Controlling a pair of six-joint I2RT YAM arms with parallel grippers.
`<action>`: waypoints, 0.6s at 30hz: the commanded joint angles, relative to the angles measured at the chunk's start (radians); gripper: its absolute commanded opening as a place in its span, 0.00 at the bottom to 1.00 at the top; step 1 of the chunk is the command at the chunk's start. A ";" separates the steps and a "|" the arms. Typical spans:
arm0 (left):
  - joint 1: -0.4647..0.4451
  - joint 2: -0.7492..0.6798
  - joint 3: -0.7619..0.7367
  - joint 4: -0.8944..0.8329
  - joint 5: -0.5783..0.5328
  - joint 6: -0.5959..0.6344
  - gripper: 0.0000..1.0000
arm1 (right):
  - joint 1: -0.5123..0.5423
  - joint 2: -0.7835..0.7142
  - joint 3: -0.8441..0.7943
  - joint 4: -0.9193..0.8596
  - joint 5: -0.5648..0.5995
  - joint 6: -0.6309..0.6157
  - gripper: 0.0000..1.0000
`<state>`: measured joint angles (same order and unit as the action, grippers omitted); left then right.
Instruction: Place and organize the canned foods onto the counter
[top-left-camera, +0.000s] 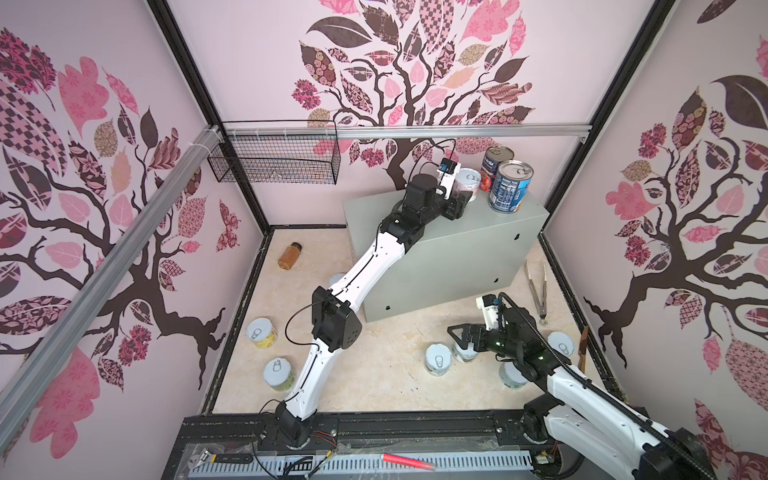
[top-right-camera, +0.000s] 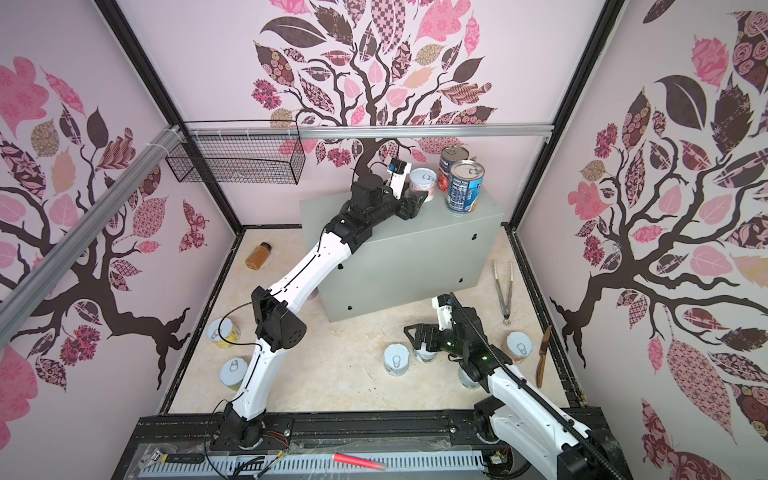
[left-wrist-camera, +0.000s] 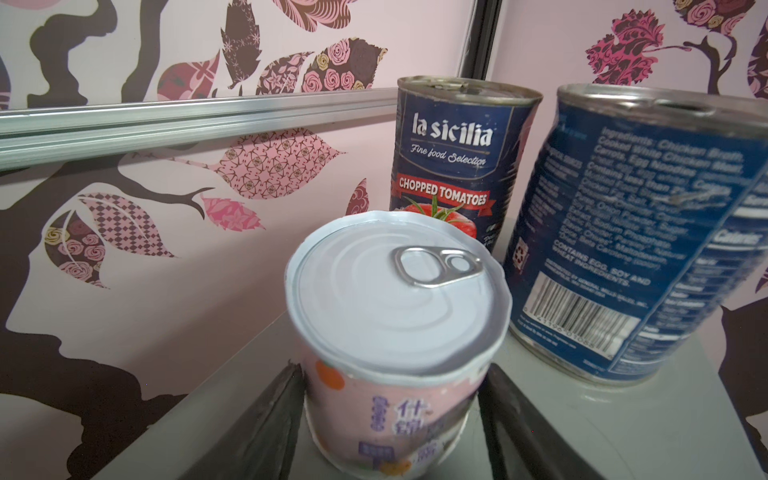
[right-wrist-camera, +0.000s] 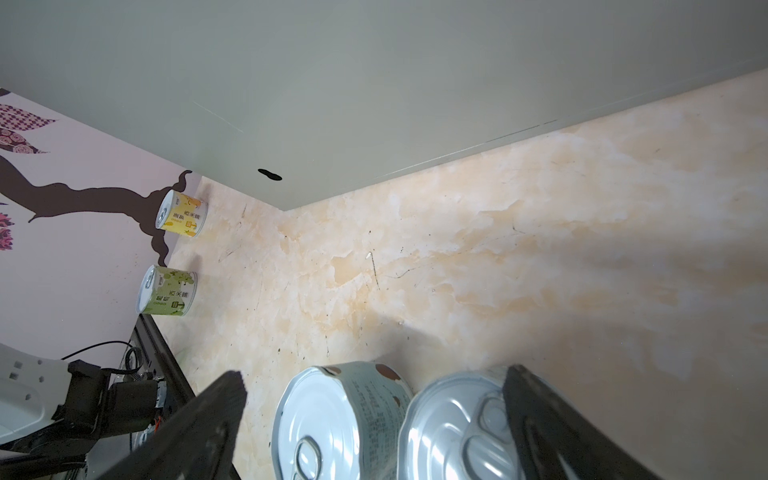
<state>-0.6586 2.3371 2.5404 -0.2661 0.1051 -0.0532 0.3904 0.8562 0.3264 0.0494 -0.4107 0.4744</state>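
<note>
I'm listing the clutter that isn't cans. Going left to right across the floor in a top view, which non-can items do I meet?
amber bottle → metal tongs → brown-handled knife

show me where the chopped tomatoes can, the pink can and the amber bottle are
chopped tomatoes can (left-wrist-camera: 453, 166): left wrist view, on its blue label
pink can (left-wrist-camera: 395, 307): left wrist view, on the white lid
amber bottle (top-left-camera: 288, 257): in a top view, on its amber body
</note>
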 joint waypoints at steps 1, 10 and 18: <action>-0.006 0.066 0.035 -0.073 -0.014 -0.024 0.70 | 0.005 -0.009 -0.001 0.002 -0.008 -0.002 1.00; -0.007 0.053 0.025 -0.079 -0.012 -0.026 0.76 | 0.005 -0.024 0.008 -0.018 0.008 -0.004 1.00; -0.012 -0.126 -0.173 -0.013 -0.048 0.002 0.87 | 0.005 -0.044 0.035 -0.070 0.049 -0.001 1.00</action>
<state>-0.6647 2.2768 2.4554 -0.2581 0.0818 -0.0509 0.3904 0.8265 0.3264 0.0170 -0.3885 0.4744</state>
